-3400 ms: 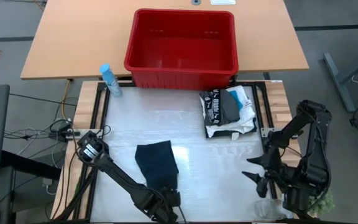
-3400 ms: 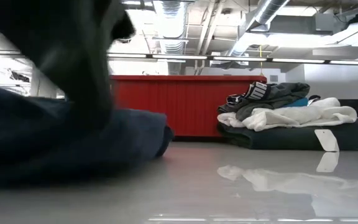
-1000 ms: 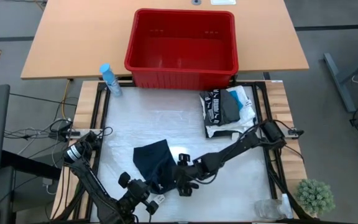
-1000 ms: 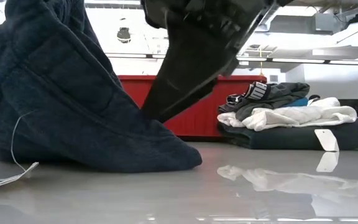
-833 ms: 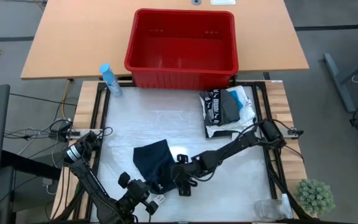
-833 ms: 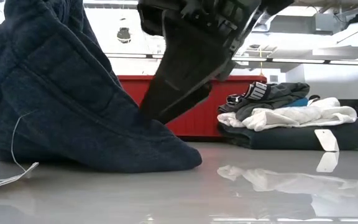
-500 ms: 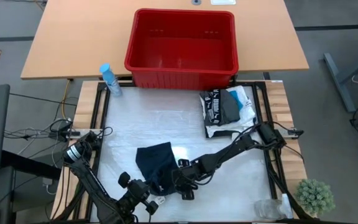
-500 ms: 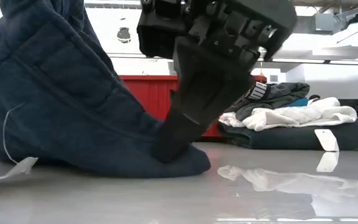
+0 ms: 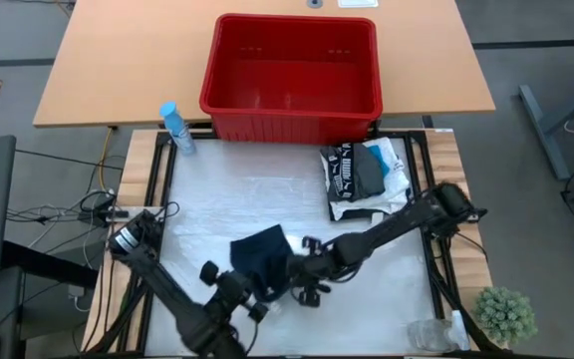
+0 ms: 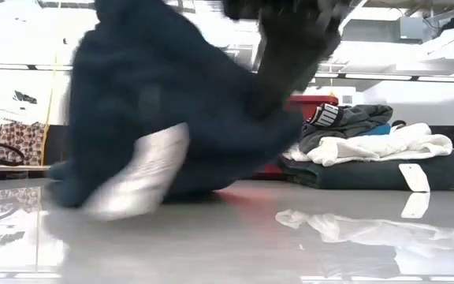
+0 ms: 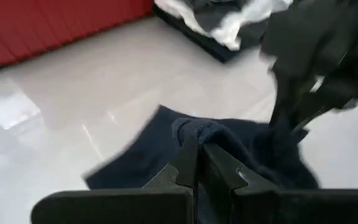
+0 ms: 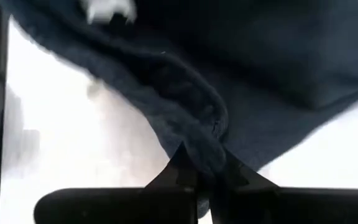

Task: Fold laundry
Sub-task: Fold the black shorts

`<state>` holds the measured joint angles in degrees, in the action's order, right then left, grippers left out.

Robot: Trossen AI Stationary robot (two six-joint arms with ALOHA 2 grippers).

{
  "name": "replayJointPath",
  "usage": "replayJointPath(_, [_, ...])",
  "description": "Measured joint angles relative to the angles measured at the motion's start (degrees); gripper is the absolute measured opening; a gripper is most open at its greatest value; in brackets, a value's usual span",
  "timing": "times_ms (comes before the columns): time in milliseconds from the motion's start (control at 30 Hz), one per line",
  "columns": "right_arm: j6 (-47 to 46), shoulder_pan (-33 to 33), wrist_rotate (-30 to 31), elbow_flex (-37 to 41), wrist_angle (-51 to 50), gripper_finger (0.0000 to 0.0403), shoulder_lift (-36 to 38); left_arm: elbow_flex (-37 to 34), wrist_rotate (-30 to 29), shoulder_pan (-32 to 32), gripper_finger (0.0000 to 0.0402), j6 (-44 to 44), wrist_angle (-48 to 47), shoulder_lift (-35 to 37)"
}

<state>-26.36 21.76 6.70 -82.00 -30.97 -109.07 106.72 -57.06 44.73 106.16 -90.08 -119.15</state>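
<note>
- The right pincer (image 9: pixel 289 267) was wide open a moment ago, and now its 2 fingers are pinched shut on an edge of the dark blue cloth (image 9: pixel 260 261).
- The left pincer (image 11: pixel 199 163) is squeezed tight on another edge of the same cloth, just as it was before.
- The cloth was lying lower on the table a second ago. Now it is bunched up and lifted between the 2 pincers, and it looks blurry from table height, so it is moving.
- I think this means both arms have a hold, so they can pull the cloth out flat and start folding it. The fold is not done yet.
- The cloth looks soft and thick, a bit fuzzy like a towel, with a fat rolled hem where the right pincer bites it.
- A small white tag (image 10: pixel 136 175) hangs off the cloth, under the pincers.
- Beyond the right pincer, well apart from it, sits a pile of folded clothes (image 9: pixel 365 179): white, grey and black, squashy and stacked.
- Farther past both pincers stands the red basket (image 9: pixel 291 75), hard plastic, box shaped, with nothing in it.
- The table (image 9: pixel 367 299) under the pincers is white, smooth and shiny.
</note>
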Motion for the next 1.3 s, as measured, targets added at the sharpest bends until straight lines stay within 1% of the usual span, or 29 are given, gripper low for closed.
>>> replayJointPath(200, [-0.6,-3.1,10.1,-0.1,-9.8,0.0033,10.8,0.0,-4.2,-7.2,0.0,-7.0,0.0,1.7])
replayJointPath(267, [-0.7,-5.1,12.9,-0.1,-11.9,0.0033,13.2,0.0,-4.9,-10.4,0.0,-11.3,0.0,2.7])
replayJointPath(367, [0.3,-8.9,16.7,-0.1,-15.2,0.0033,15.8,0.0,-6.6,-15.6,0.0,-20.0,0.1,4.9])
replayJointPath(500, [3.5,-15.1,19.4,-0.1,-17.1,0.0033,18.5,0.0,-10.0,-22.9,0.0,-31.0,0.1,9.5])
replayJointPath(567, [5.5,-18.0,21.1,-0.1,-17.0,0.0033,19.7,0.0,-12.7,-26.3,0.0,-35.9,0.0,11.5])
replayJointPath(667, [8.7,-21.9,22.8,-0.3,-16.4,0.0033,21.1,0.0,-18.0,-30.2,0.0,-45.6,0.6,13.7])
replayJointPath(733, [11.0,-24.0,23.6,-0.9,-16.0,0.0033,21.5,0.0,-21.6,-32.5,0.0,-49.8,0.8,14.4])
replayJointPath(800, [13.0,-25.7,24.0,-1.3,-15.2,0.0033,21.8,0.0,-23.4,-34.8,0.0,-51.9,0.7,14.6])
replayJointPath(867, [13.2,-26.9,23.9,-1.6,-14.9,0.0033,21.8,0.0,-23.3,-37.0,0.0,-51.7,0.4,14.6])
replayJointPath(933, [12.9,-27.0,23.6,-1.6,-15.2,0.0033,21.8,-0.2,-21.7,-38.3,0.0,-49.2,0.2,14.5])
replayJointPath(1033, [12.3,-25.3,23.4,-1.1,-15.2,0.0033,21.7,-2.8,-19.6,-38.0,0.0,-44.1,0.1,14.3])
replayJointPath(1167, [8.0,-21.3,21.7,1.5,-15.5,0.0033,21.6,-9.3,-14.4,-34.5,0.0,-37.9,0.1,14.3])
replayJointPath(1300, [2.1,-15.2,21.6,5.5,-15.3,0.0033,21.6,-15.5,-9.5,-27.7,0.0,-27.0,0.3,14.2])
